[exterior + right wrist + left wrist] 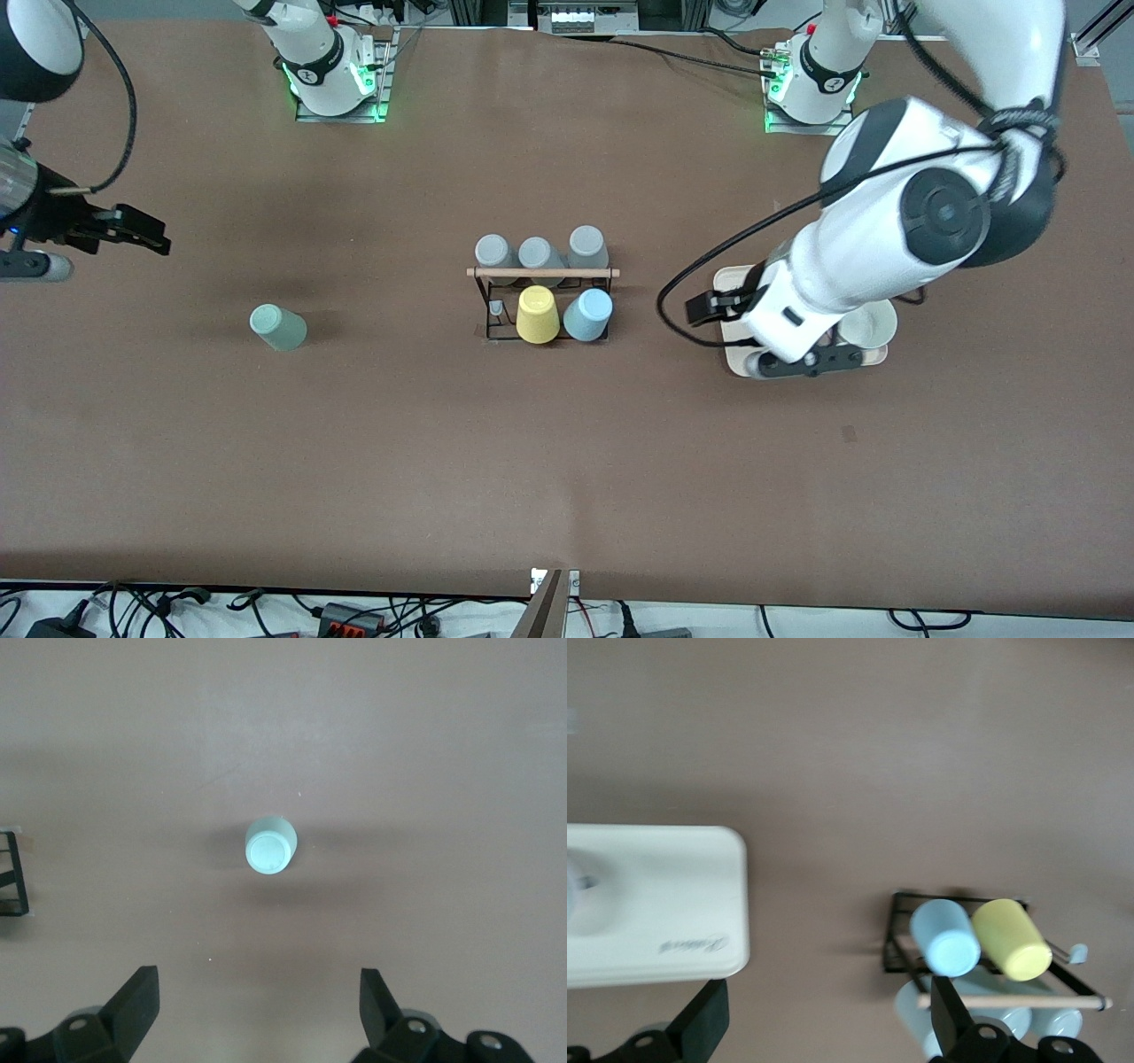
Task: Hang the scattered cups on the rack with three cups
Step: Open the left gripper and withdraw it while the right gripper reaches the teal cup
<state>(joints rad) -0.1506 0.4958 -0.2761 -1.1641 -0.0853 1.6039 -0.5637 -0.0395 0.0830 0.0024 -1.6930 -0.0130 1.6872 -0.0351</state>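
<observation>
The black wire rack (542,273) with a wooden rod stands mid-table. On its pegs hang the light blue cup (588,315), a yellow cup (538,314) and three grey cups (537,252). The light blue cup (945,936) and the rack (1010,1001) also show in the left wrist view. The mint green cup (277,326) stands alone on the table toward the right arm's end, and shows in the right wrist view (269,845). My left gripper (811,361) (824,1028) is open and empty over the cream tray. My right gripper (133,229) (257,1010) is open and empty.
The cream tray (733,354) (656,904) lies beside the rack toward the left arm's end, with a white cup (868,323) on it. One peg (496,308) beside the yellow cup is bare. A corner of the rack (13,873) shows in the right wrist view.
</observation>
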